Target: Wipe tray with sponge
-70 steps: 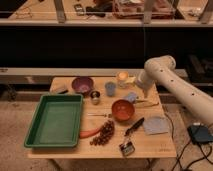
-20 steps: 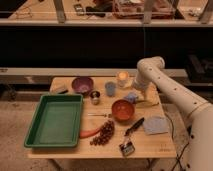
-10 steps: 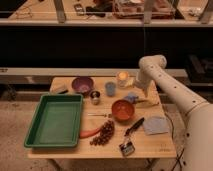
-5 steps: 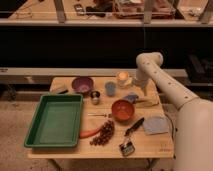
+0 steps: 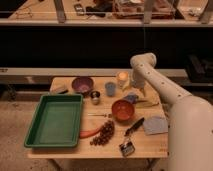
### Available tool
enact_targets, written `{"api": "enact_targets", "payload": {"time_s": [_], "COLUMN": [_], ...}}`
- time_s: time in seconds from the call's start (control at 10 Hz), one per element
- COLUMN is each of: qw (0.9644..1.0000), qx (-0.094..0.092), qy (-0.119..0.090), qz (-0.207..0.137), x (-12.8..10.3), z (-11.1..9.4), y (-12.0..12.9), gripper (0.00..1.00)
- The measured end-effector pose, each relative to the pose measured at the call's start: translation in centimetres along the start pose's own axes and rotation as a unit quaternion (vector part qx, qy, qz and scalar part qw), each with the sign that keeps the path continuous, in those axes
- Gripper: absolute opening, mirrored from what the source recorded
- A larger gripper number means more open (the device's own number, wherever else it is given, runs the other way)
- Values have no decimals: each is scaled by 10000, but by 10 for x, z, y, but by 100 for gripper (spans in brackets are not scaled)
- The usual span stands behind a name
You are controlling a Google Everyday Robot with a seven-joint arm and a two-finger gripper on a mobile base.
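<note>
On the wooden surface [image 5: 75,150], the orange bowl [image 5: 122,110] stands near the middle, and every place below is given from this bowl. To the left of the bowl, well apart from it, lies the green tray [image 5: 54,122], flat on the surface. Just behind the bowl and a little to its right lies the sponge [image 5: 130,98], a small light-blue block, far from the tray. The gripper [image 5: 136,92] hangs right at the sponge, pointing down from the white arm [image 5: 155,80], which bends high behind the bowl and comes from the robot body at the bowl's right. The gripper is wide open and not holding the sponge, nor does it touch it. Behind the bowl to the left stand a blue cup [image 5: 110,89] and a small metal cup [image 5: 95,96], and further left a purple bowl [image 5: 82,84]. In front of the bowl to the left lies a bunch of dark grapes [image 5: 103,134]. To the front right of the bowl lies a blue-grey cloth [image 5: 155,125], with a black-handled tool [image 5: 135,125] between the cloth and the bowl.
</note>
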Motion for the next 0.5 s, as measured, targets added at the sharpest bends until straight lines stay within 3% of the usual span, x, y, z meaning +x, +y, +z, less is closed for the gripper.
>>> {"api": "enact_targets", "payload": {"time_s": [0.5], "qw": [9999], "qx": [-61], "qy": [-58], "qz": [-76], "x": [-4], "z": [11], "y": [-1], "gripper": [80]}}
